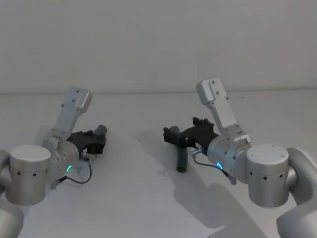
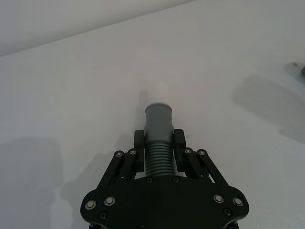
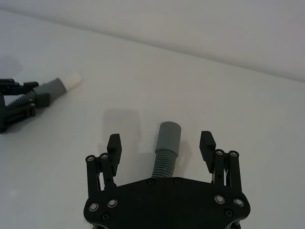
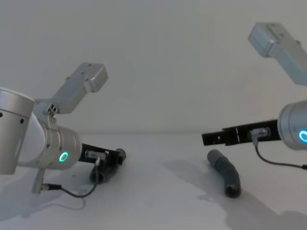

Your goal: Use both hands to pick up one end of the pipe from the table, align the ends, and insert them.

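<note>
Left gripper (image 2: 158,143), over the left side of the desk (image 1: 138,198), is clamped on one pipe piece (image 2: 158,121), with its white tip (image 2: 158,90) poking out front. Right gripper (image 3: 161,142) is spread wide just above the other piece (image 3: 168,136). That one's lying on the desk right of middle, between the fingers (image 3: 114,145) with a gap on each side.

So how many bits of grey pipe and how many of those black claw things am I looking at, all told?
Grey pipe pieces: 2 (white-tipped piece held by the left gripper, plain piece on the table between the open fingers of the right gripper)
Black grippers: 2
Total: 4
</note>
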Motion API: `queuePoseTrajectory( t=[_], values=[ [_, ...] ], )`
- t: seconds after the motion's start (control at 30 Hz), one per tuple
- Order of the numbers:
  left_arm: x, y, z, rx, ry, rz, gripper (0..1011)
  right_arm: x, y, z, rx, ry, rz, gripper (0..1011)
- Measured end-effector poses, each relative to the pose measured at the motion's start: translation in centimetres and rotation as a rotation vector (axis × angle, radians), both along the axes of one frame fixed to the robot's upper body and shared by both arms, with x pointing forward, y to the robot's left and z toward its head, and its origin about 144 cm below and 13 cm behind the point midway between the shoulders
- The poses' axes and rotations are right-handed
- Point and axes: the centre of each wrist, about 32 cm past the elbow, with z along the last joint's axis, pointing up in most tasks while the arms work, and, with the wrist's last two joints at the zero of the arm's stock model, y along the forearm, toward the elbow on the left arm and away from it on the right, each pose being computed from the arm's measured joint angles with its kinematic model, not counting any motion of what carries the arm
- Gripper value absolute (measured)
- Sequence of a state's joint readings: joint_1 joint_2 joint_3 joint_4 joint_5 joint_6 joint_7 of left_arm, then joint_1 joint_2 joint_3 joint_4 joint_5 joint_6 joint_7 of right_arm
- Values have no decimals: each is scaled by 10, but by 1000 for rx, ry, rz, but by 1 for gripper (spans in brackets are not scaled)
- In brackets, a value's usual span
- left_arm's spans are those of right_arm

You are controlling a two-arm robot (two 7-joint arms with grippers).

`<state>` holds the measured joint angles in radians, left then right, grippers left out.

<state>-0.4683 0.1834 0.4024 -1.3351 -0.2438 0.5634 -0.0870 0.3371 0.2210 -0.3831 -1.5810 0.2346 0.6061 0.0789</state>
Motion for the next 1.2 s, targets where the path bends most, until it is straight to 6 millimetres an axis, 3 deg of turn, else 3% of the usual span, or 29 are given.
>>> queuePoseTrajectory(
  t=[1.2],
  values=[
    [0,0,0,0,0,0,325,22,-2,-36,-23,108,-13,1000]
  ],
)
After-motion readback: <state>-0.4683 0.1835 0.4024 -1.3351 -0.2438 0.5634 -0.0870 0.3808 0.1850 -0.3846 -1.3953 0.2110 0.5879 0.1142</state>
